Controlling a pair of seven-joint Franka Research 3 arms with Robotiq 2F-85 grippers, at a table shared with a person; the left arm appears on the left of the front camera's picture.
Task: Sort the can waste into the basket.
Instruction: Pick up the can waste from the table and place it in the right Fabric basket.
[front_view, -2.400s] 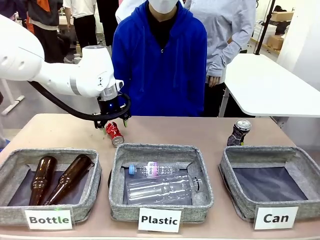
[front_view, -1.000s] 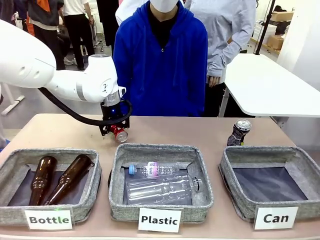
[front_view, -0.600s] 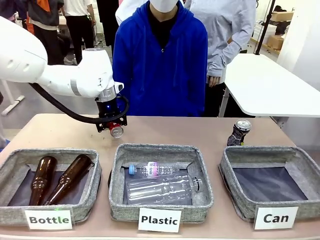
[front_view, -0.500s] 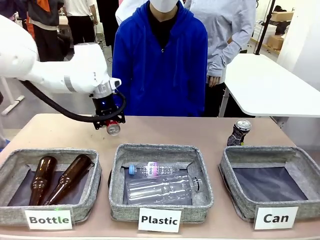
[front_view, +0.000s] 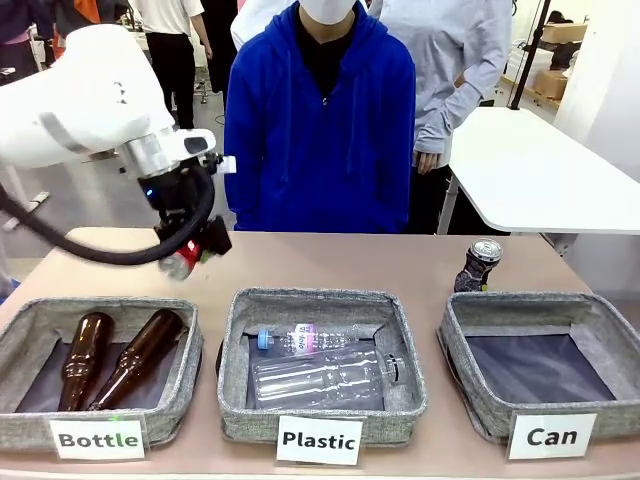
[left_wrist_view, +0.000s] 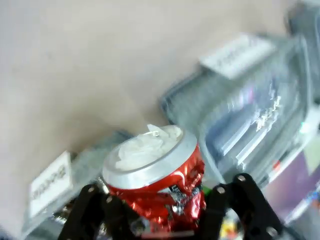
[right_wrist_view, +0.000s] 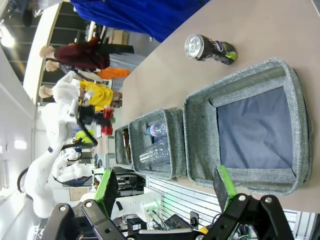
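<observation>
My left gripper (front_view: 190, 250) is shut on the crushed red can (front_view: 180, 262) and holds it in the air over the table's left side, just behind the "Bottle" basket. In the left wrist view the red can (left_wrist_view: 155, 175), silver top outward, sits clamped between my black fingers (left_wrist_view: 235, 200). A dark crushed can (front_view: 478, 265) stands on the table behind the grey "Can" basket (front_view: 520, 305), whose dark lining is bare. My right gripper (right_wrist_view: 165, 187) is open, looking down on the "Can" basket (right_wrist_view: 200, 125) and the dark can (right_wrist_view: 207, 49).
The "Plastic" basket (front_view: 240, 400) in the middle holds clear bottles. Two brown bottles lie in the "Bottle" basket (front_view: 25, 425) at the left. A person in a blue hoodie (front_view: 320, 130) stands at the far edge. A white table (front_view: 540, 170) is at the back right.
My left gripper has closed on the red can, lifted it off the table and swung it up and to the left. The dark can and baskets have not moved.
</observation>
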